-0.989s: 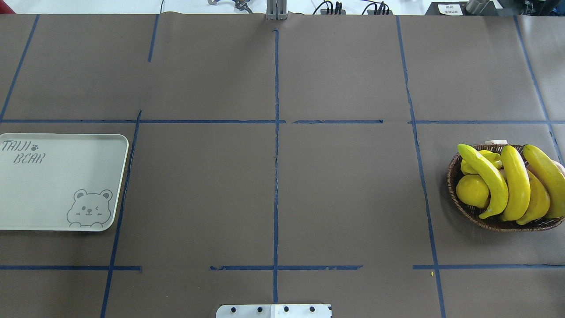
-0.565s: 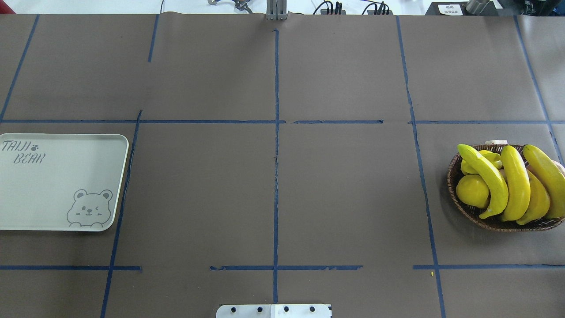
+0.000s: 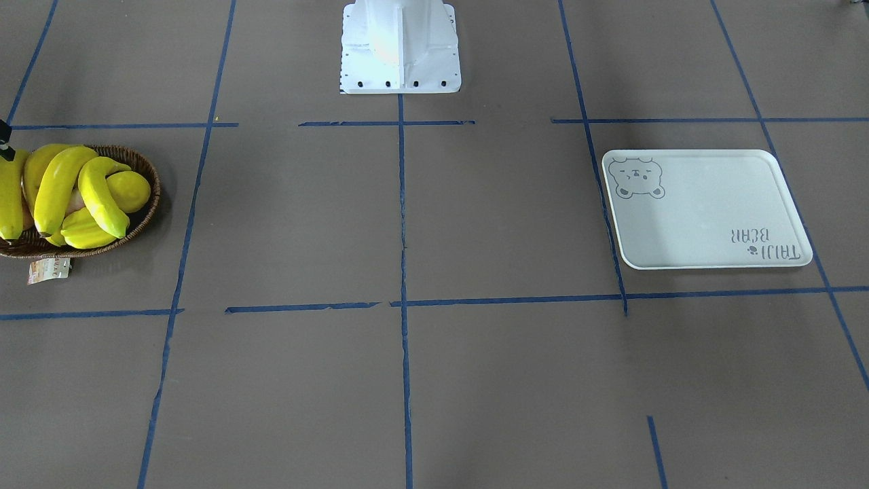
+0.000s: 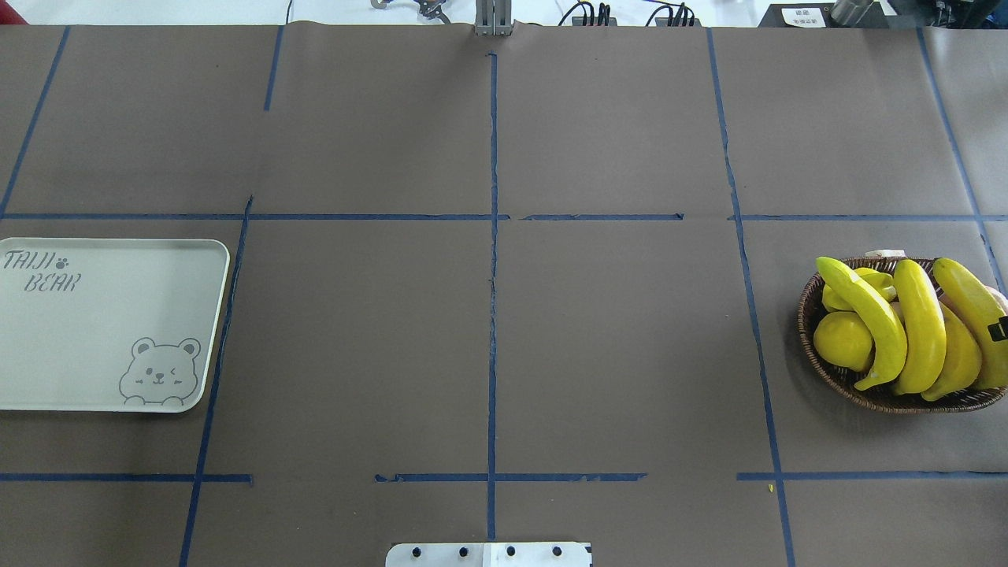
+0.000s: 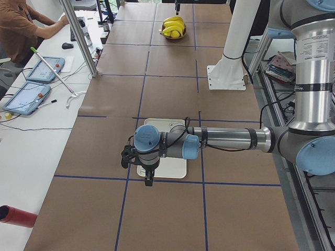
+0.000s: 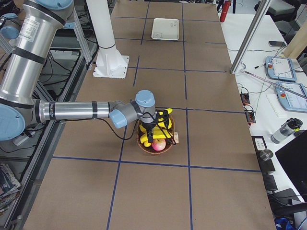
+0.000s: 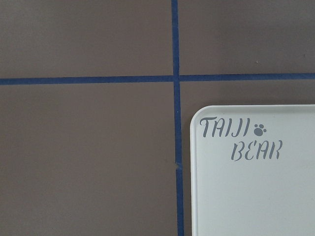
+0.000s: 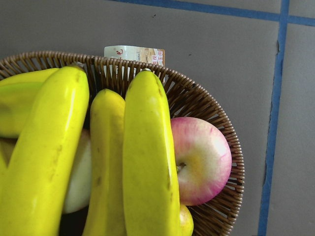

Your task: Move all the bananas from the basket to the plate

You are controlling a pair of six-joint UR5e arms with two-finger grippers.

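All four bananas (image 4: pixel 921 327) are pictured piled in the basket (image 4: pixel 866 394) at the right end of the table, while nothing is seen on the plate (image 4: pixel 94 331) at the opposite end. No transfer is judged to have been made, and the whole job is left to do.

The right gripper (image 6: pixel 154 130) is held over the basket, close above the fruit. Only a dark sliver of it is caught at the overhead view's edge, and whether it is parted or closed cannot be told. The left gripper (image 5: pixel 147 178) is poised above the plate's lettered corner, and its state cannot be told either.

A lemon (image 4: pixel 843 340) and an apple (image 8: pixel 199 160) are packed in beside and beneath the bananas, which overlap one another, so a clean pick of a single fruit is thought likely to be hampered. A paper tag (image 3: pixel 49 269) is seen hanging from the basket's rim. Basket and plate are set well apart, with the robot base (image 3: pixel 400 47) between them at the table's edge. A person (image 5: pixel 21 26) is seated at a side desk.
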